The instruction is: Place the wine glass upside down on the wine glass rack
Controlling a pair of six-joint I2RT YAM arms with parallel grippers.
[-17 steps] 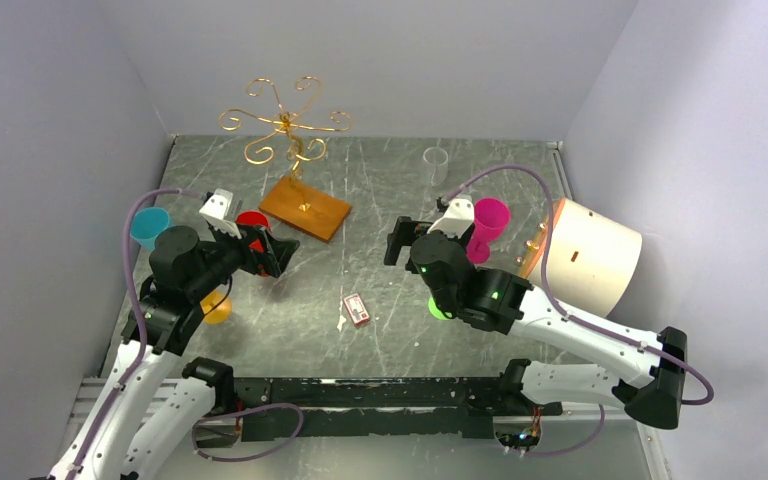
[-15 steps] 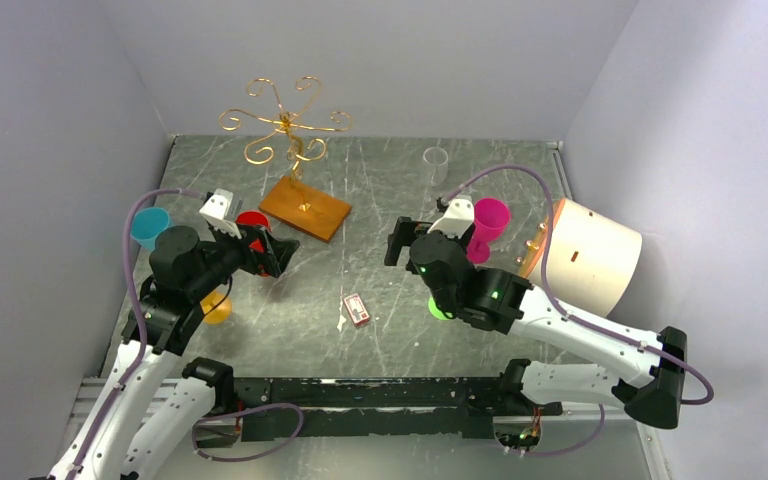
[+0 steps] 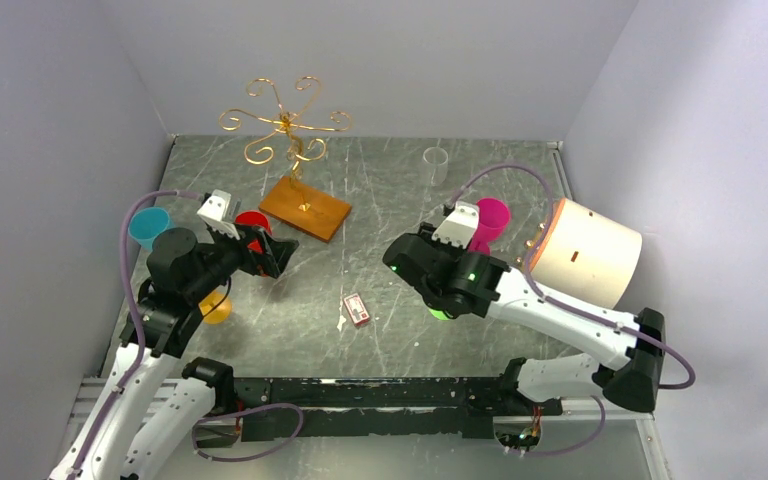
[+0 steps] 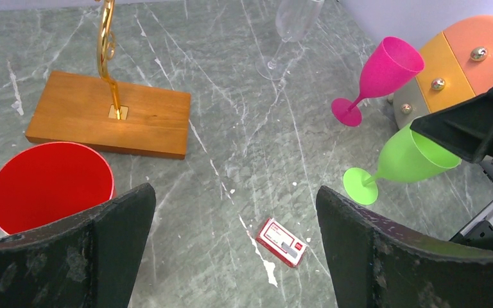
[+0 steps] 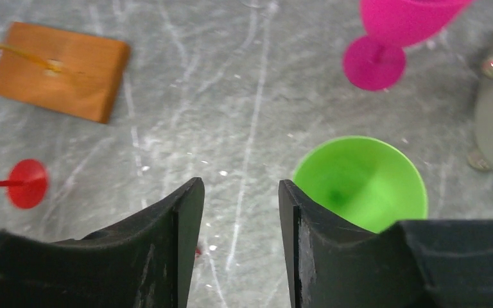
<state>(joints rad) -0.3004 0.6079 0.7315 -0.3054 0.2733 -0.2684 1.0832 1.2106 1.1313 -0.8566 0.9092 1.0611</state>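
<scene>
Evidently a grasp on the green plastic wine glass (image 5: pixel 359 183) is being set up, yet the right hand (image 5: pixel 239 187) is narrowed to a half-width gap with only bare bench seen inside it. The glass stands upright on the grey marbled bench (image 3: pixel 390 190) just outside one finger; whether its rim is touched cannot be told. A sound grip is judged to need the fingers spread wider and shifted sideways until the stem or bowl lies between them, with care that the pink plastic wine glass (image 5: pixel 373 64) nearby is not knocked. The gold wire rack with curled arms on a brown wooden base (image 3: pixel 283 123) stands well apart at the far left, so a firm hold is wanted for the carry and the inversion. The left hand (image 4: pixel 234 192) is spread wide, and nothing is held by it.
</scene>
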